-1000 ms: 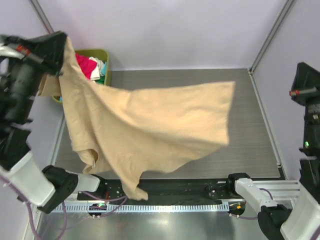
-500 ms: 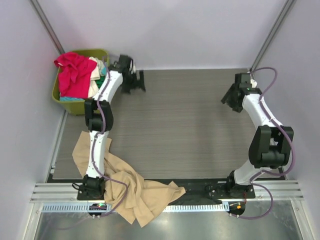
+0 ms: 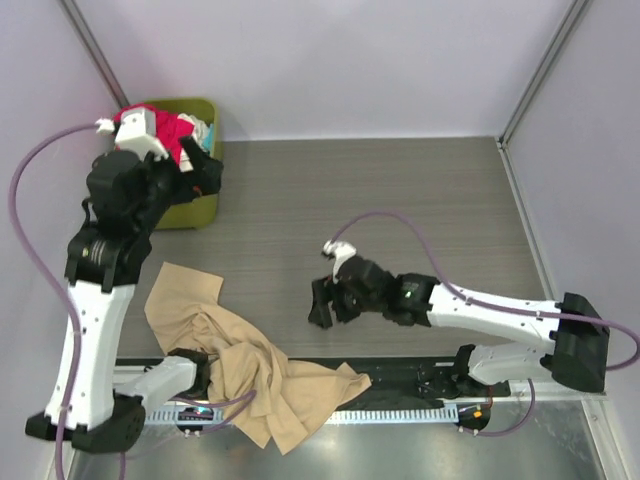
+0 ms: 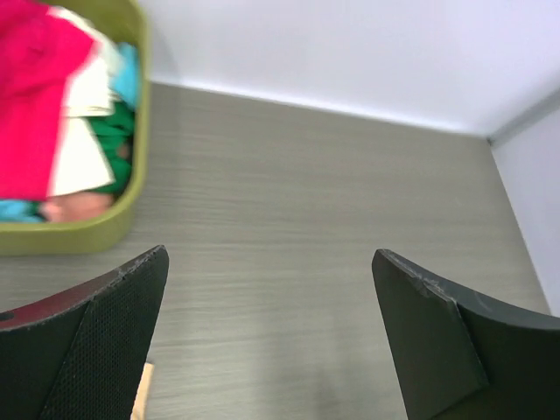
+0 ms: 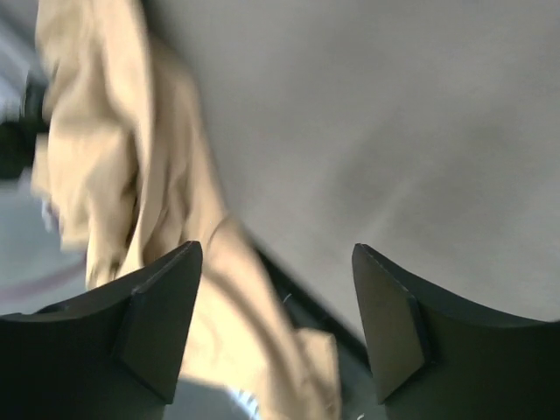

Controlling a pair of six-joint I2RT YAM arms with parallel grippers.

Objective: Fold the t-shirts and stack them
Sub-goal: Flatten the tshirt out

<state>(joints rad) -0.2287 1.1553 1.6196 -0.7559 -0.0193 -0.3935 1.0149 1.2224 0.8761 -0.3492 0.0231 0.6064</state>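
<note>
A tan t-shirt (image 3: pixel 250 375) lies crumpled at the table's near left edge, partly draped over the front rail; the right wrist view shows the tan t-shirt (image 5: pixel 131 175) blurred at left. More t-shirts fill the olive basket (image 3: pixel 200 212): a pink-red one (image 3: pixel 170 130) on top, and in the left wrist view pink-red (image 4: pixel 39 96), cream-white (image 4: pixel 79 157) and green (image 4: pixel 114 131) cloth. My left gripper (image 3: pixel 205 172) (image 4: pixel 269 262) hangs open beside the basket, holding nothing. My right gripper (image 3: pixel 322 300) (image 5: pixel 276 254) is open low over mid-table, right of the tan shirt, empty.
The basket stands in the far left corner against the wall. The right arm (image 3: pixel 480 310) stretches low across the table's near right part. A black rail (image 3: pixel 400 385) runs along the front edge. Walls enclose the grey table (image 3: pixel 400 200) on three sides.
A second ago the tan shirt was held spread in the air; the left gripper opened and it fell in a heap. The left arm moved beside the basket, the right swung to mid-table.
</note>
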